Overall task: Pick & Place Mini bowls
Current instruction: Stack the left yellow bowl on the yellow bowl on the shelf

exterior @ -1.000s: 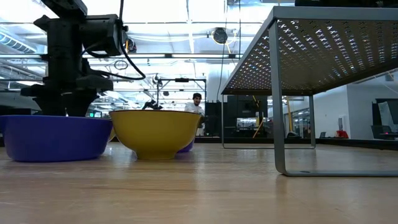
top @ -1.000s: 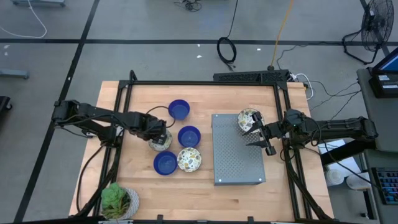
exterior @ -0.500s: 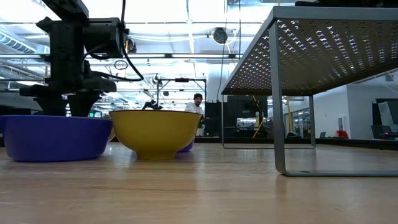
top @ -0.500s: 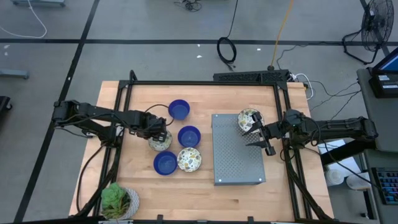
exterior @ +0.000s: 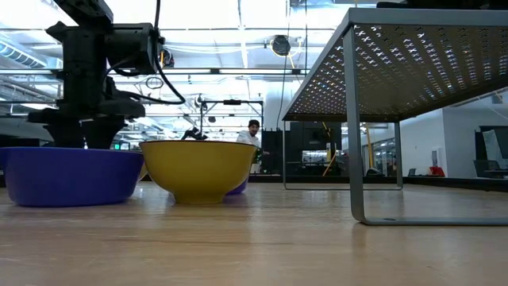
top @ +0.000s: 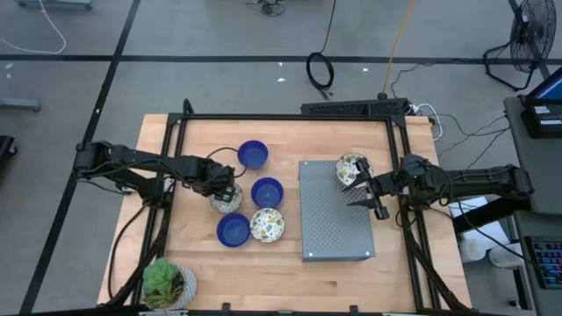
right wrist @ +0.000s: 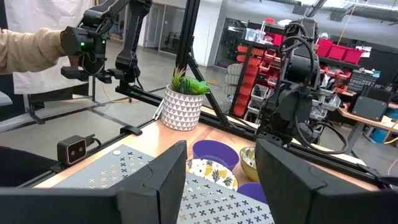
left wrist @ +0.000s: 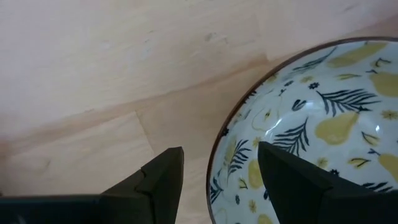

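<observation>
On floral bowl (left wrist: 311, 137), pear motifs.

No text, label, brand, number or sign can be read in any view.

light: bright, even, overhead | glare: ceiling lights in low view | blur: near tabletop soft | shadows: faint

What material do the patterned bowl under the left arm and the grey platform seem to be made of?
The patterned bowl looks like glazed ceramic: a glossy cream inside with printed pears and leaves, and a thin dark rim. The grey platform looks like painted or coated sheet metal: a matte grey top punched with small cross-shaped holes, on thin metal legs. Neither can be confirmed by sight alone.
</observation>
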